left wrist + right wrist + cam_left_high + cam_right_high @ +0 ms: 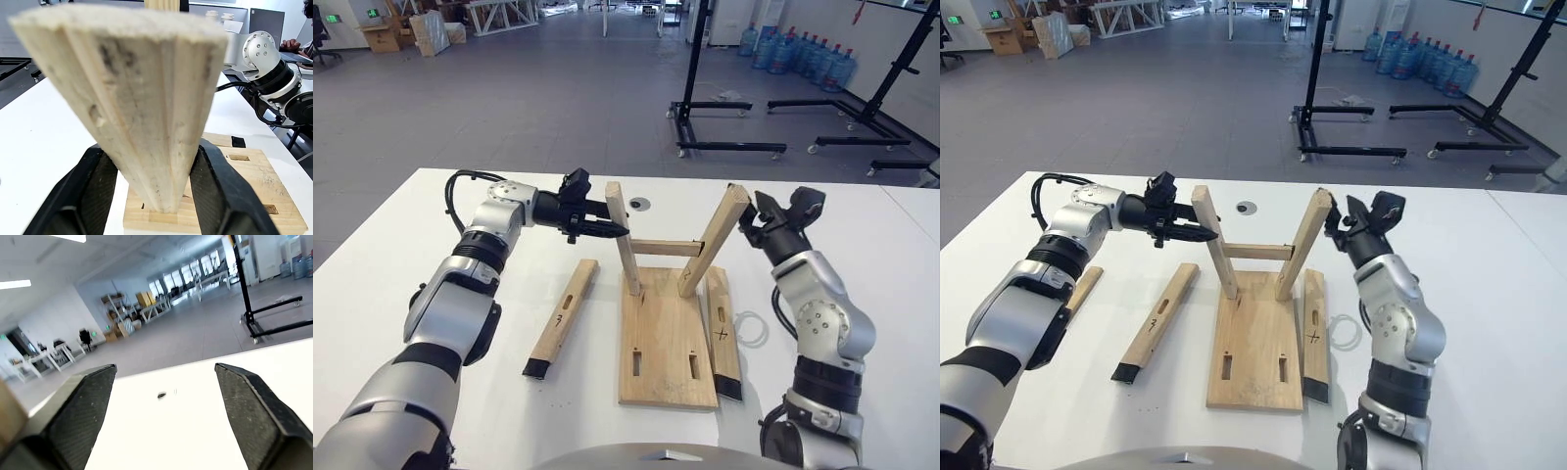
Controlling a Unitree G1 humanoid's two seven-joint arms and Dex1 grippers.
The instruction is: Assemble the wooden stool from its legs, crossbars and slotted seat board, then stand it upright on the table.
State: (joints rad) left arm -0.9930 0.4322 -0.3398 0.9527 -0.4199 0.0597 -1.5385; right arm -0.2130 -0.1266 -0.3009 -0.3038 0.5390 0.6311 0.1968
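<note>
Stool build looks roughly half done to us. The seat board (666,343) lies flat on the white worktop (862,294), with the left upright leg (625,245) and right upright leg (717,240) plugged into its far slots and a crossbar (666,249) bridging them. The two near slots are open. One loose leg (563,318) lies just left of the board, a second loose leg (722,333) lies against its right edge, and a short stick (1085,287), maybe another crossbar, pokes out from under the left arm.

The left end effector (615,230) is clamped on the left upright leg near its top; in the wrist view its fingers (93,191) sit snug on both sides of the wood. The right end effector (781,208) sits just beside the top of the right upright leg, spread wide and holding nothing.

What worries us:
- Nothing pins the board down, so any sideways push from the left arm could slide the whole thing or lever that leg out of its slot.
- Gripping that high gives plenty of leverage, so the frame could rack and pop the crossbar loose.
- If the right end effector closes off-centre, it could knock its leg instead of grabbing it.
</note>
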